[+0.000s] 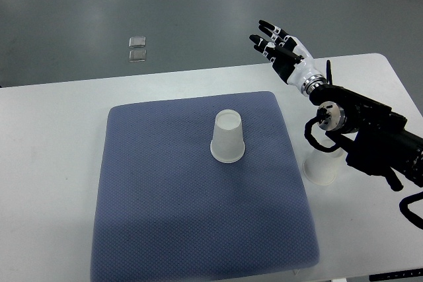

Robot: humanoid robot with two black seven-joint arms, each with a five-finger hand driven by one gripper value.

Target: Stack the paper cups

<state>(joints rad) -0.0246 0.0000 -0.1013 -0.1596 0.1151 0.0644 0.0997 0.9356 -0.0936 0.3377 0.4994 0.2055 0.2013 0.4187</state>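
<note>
you had right black-and-white robot hand [277, 45] fingers apart, empty, over table's far edge | upside-down translucent white paper cup [228, 137] mid blue mat [158, 216] | second white cup [322, 168] off mat's right edge, on white table [53, 163]

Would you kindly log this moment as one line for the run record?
right hand: open, raised past table's far edge | mat cup: upside down, untouched | second cup: on table under right arm | stacked: no
</note>
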